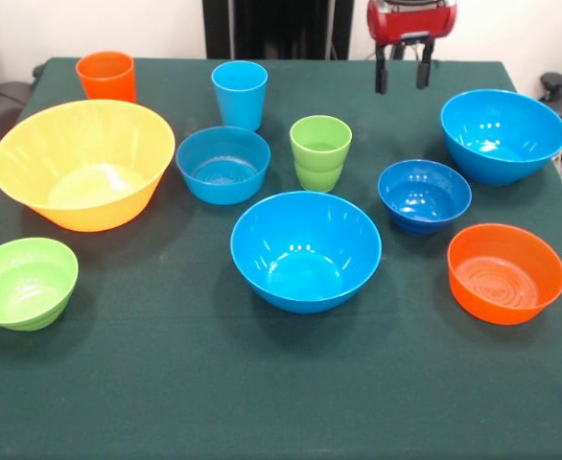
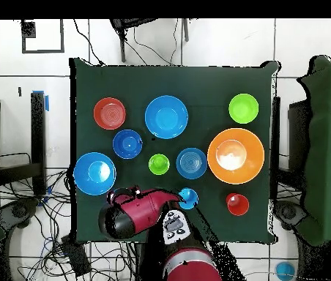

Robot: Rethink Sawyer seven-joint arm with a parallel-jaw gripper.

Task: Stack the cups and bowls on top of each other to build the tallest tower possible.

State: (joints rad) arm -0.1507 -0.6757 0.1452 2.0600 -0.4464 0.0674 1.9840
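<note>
Standing apart on the green table [image 1: 166,402] (nothing nested), bowls fill the near rows: a large bright blue bowl [image 1: 305,251] at centre, cups behind it. At 1 o'clock hangs the gripper [image 1: 403,75], fingers spread, empty.

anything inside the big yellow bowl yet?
No. The yellow bowl is empty in both views, its bare floor showing; nothing is nested in it. What lies under it is covered.
</note>
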